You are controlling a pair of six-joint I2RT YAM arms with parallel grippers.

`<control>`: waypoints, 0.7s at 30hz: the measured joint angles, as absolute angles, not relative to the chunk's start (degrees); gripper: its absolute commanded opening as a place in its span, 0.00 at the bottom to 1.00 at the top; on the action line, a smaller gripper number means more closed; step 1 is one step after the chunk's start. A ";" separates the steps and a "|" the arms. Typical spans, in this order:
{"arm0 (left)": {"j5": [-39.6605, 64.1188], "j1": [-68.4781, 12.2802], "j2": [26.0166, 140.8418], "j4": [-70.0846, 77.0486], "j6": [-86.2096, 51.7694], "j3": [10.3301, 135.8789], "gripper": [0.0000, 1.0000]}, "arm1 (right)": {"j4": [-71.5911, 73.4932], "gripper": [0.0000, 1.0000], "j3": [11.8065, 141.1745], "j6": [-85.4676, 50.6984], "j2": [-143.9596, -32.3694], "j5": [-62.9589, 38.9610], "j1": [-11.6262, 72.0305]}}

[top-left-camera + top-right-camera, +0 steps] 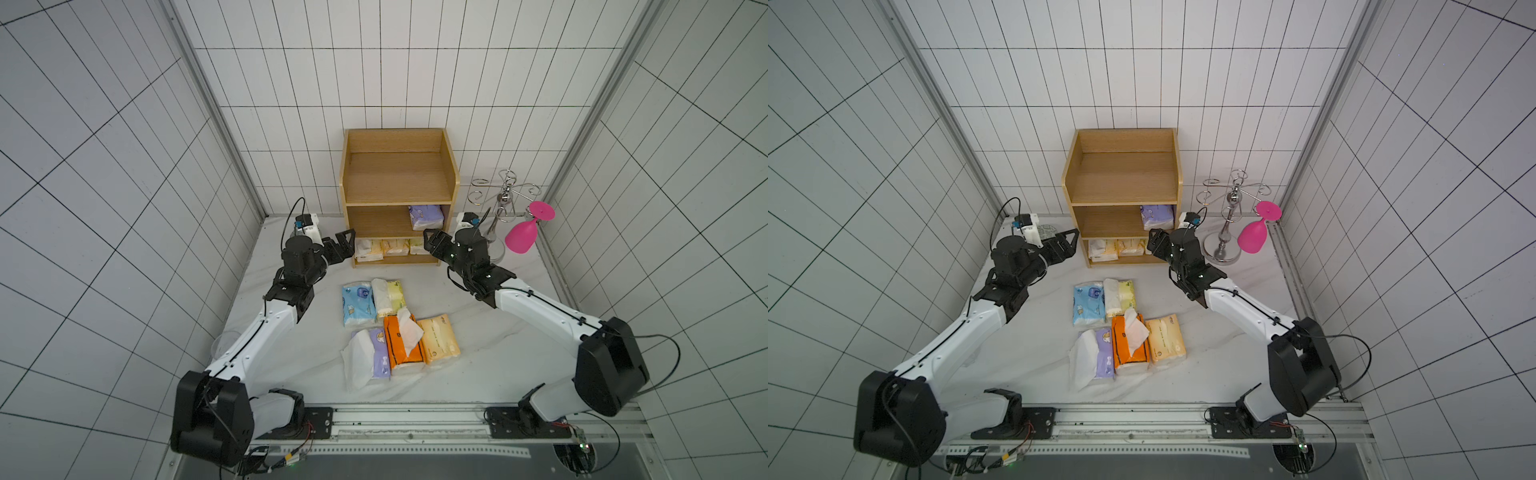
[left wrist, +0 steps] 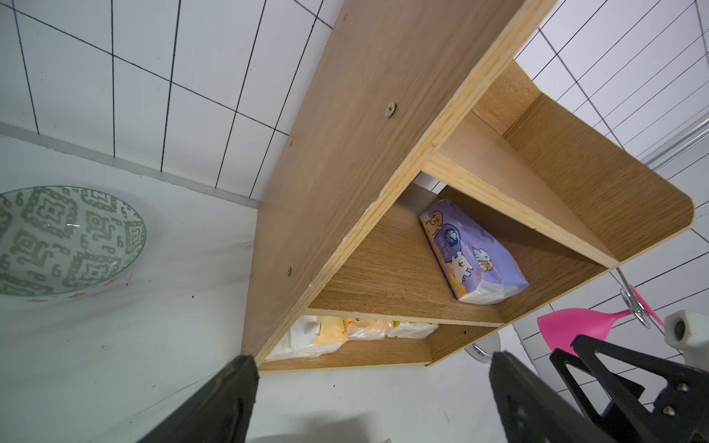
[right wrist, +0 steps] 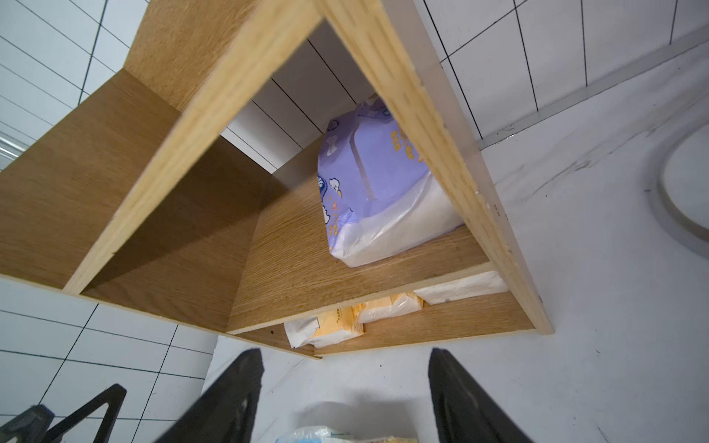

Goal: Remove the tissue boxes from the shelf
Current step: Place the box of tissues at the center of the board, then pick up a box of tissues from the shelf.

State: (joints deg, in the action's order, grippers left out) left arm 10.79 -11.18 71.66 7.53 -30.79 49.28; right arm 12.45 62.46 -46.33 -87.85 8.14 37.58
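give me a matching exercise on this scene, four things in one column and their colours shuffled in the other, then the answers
Things:
1. lone pack on the middle tier of the shelf
2. glass hanging on the silver stand
3. pattern of the bowl beside the shelf
4. pack on the table right beside the peach pack: middle pack

Colours:
a. green
b. orange
c. purple
d. pink

Pairs: 1-c, 2-d, 3-a, 4-b
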 measured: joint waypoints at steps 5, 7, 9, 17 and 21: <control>11.55 -11.18 74.98 9.58 -29.89 49.54 0.98 | 14.24 0.73 65.21 -49.54 -94.28 8.47 36.67; 11.84 -11.18 75.83 10.17 -29.58 49.69 0.98 | 15.00 0.73 66.81 -50.35 -96.55 8.71 36.34; 12.25 -11.18 76.18 10.92 -29.39 49.71 0.98 | 15.94 0.73 68.71 -51.09 -98.70 8.95 36.25; 14.72 -11.18 76.31 13.50 -28.58 49.71 0.98 | 17.39 0.74 74.70 -53.21 -104.36 11.18 35.70; 15.44 -11.18 76.36 14.41 -27.94 49.71 0.98 | 17.98 0.69 76.62 -53.69 -106.54 12.21 35.40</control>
